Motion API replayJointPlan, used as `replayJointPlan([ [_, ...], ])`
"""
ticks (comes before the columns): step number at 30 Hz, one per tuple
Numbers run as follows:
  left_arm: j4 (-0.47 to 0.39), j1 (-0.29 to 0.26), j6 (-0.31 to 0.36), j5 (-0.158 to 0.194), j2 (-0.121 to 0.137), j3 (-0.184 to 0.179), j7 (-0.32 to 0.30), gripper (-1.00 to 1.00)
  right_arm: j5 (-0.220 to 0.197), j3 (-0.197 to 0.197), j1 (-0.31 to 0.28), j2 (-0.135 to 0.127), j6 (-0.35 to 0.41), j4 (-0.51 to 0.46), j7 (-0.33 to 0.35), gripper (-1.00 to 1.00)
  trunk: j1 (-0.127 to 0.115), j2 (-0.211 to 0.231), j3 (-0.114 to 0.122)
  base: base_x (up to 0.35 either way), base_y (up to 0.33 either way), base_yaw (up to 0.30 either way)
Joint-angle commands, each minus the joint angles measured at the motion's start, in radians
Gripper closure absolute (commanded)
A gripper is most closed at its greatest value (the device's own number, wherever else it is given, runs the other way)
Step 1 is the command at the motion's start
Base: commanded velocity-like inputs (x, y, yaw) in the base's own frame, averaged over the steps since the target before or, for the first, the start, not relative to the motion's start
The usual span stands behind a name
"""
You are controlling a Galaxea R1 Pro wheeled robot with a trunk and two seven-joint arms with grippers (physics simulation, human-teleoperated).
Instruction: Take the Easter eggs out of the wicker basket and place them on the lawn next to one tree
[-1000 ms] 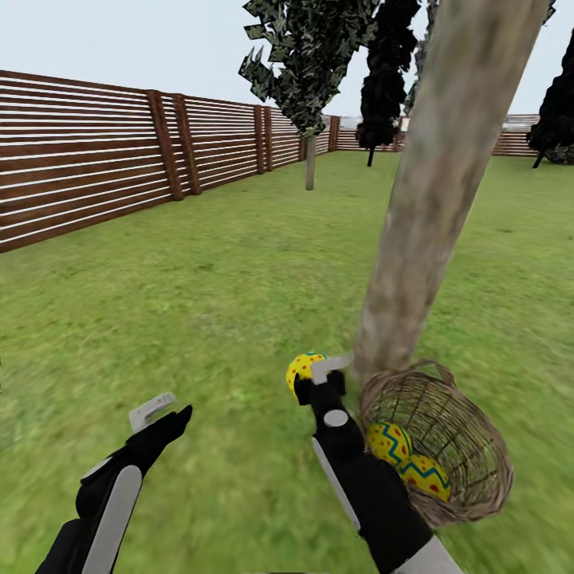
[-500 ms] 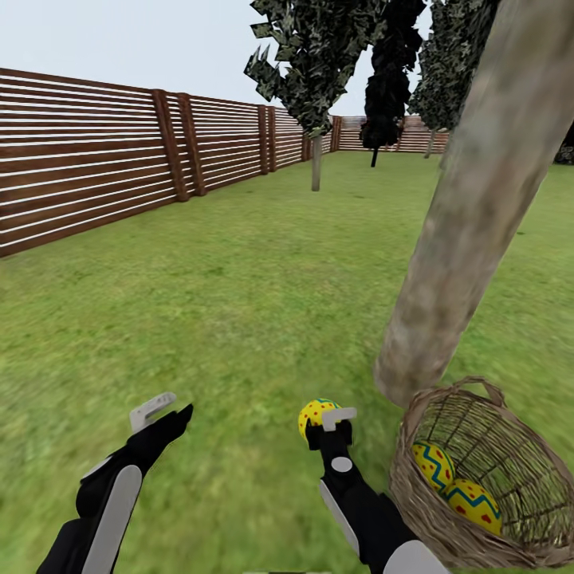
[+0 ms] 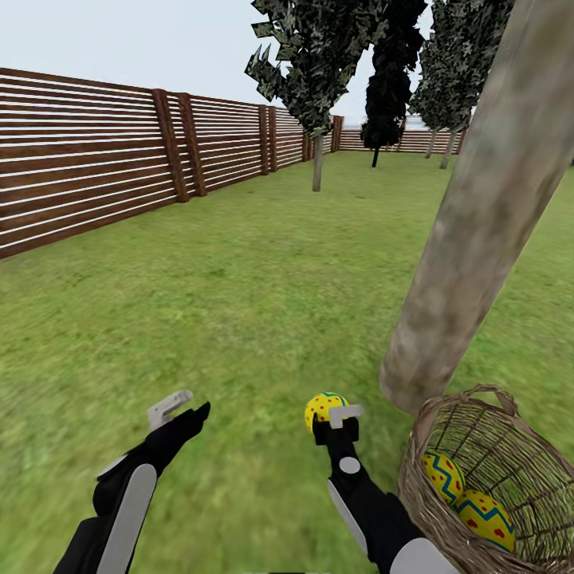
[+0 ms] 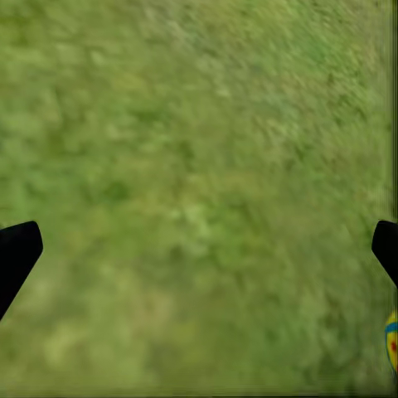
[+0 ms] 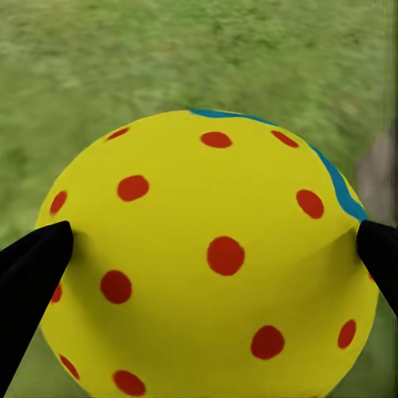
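Note:
My right gripper (image 3: 332, 417) is shut on a yellow Easter egg (image 3: 320, 408) with red dots, held low over the lawn (image 3: 239, 303) just left of the tree (image 3: 478, 215) trunk's foot. In the right wrist view the egg (image 5: 207, 249) sits between the black fingertips (image 5: 33, 269). The wicker basket (image 3: 510, 446) rests on the grass by the trunk, at my right, with two more eggs (image 3: 442, 475) (image 3: 486, 518) inside. My left gripper (image 3: 182, 410) hangs open over bare grass, its fingers (image 4: 16, 257) wide apart, with a sliver of an egg (image 4: 391, 340) at the picture's edge.
A brown slatted fence (image 3: 80, 167) runs along the left and the back of the garden. Further trees (image 3: 317, 159) and a dark cypress (image 3: 384, 96) stand far off. Open grass stretches ahead and to the left of the trunk.
The camera has moved, so the trunk and basket now sit further right in the picture. My right gripper still holds the egg. The left arm has drifted slightly right.

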Motion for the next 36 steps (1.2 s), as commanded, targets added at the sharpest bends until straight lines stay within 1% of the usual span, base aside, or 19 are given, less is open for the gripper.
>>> replayJointPlan([
  [1, -0.002, -0.001, 0.004, 0.010, -0.001, -0.005, 0.008, -1.00, -0.004, 0.004, -0.001, -0.001, 0.000, 0.001, -0.007, 1.00, 0.000, -0.001, -0.005, 0.000, 0.000, 0.000],
  [2, -0.002, -0.001, 0.003, 0.010, -0.001, -0.009, 0.008, -1.00, -0.003, 0.004, -0.001, -0.001, 0.000, 0.001, -0.007, 1.00, 0.001, -0.001, -0.009, 0.000, 0.000, 0.000],
  [14, -0.005, -0.001, 0.003, 0.010, -0.001, -0.009, 0.008, -1.00, -0.003, 0.006, -0.001, -0.001, 0.000, 0.001, -0.007, 1.00, 0.006, -0.004, -0.055, 0.000, 0.000, 0.000],
  [21, -0.015, -0.001, 0.003, 0.010, 0.001, -0.007, 0.008, -1.00, -0.004, 0.010, -0.001, -0.001, -0.024, -0.006, -0.004, 1.00, 0.009, -0.005, -0.082, 0.000, 0.000, 0.000],
  [36, -0.015, -0.001, 0.004, 0.010, 0.001, -0.009, 0.007, -1.00, -0.007, 0.005, -0.001, 0.000, -0.019, 0.008, -0.005, 1.00, 0.016, -0.009, -0.140, 0.000, 0.000, 0.000],
])
